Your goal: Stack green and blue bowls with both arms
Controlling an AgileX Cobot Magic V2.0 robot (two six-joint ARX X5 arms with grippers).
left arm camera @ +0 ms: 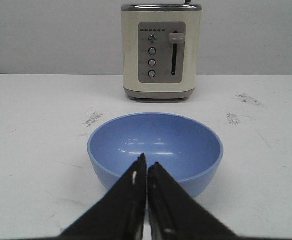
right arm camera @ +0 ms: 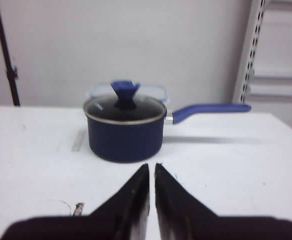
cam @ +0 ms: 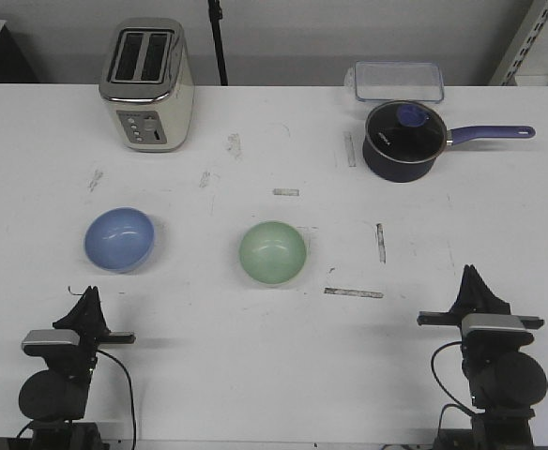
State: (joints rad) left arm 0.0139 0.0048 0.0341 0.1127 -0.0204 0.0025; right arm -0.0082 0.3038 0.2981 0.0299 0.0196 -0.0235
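The blue bowl [cam: 119, 238] sits upright on the white table at the left; it fills the left wrist view [left arm camera: 186, 145]. The mint green bowl [cam: 272, 252] sits upright near the table's middle, apart from the blue one. My left gripper [cam: 89, 296] is shut and empty, a short way in front of the blue bowl; its tips [left arm camera: 147, 162] point at the bowl's near wall. My right gripper [cam: 469, 277] is shut and empty near the front right, well right of the green bowl. In the right wrist view its tips [right arm camera: 151, 167] point at the saucepan; no bowl shows there.
A cream toaster [cam: 147, 84] stands at the back left, behind the blue bowl [left arm camera: 161, 50]. A dark navy saucepan [cam: 403, 139] with lid and long blue handle stands at the back right [right arm camera: 126, 129]. A clear plastic box [cam: 398, 81] lies behind it. Tape marks dot the table.
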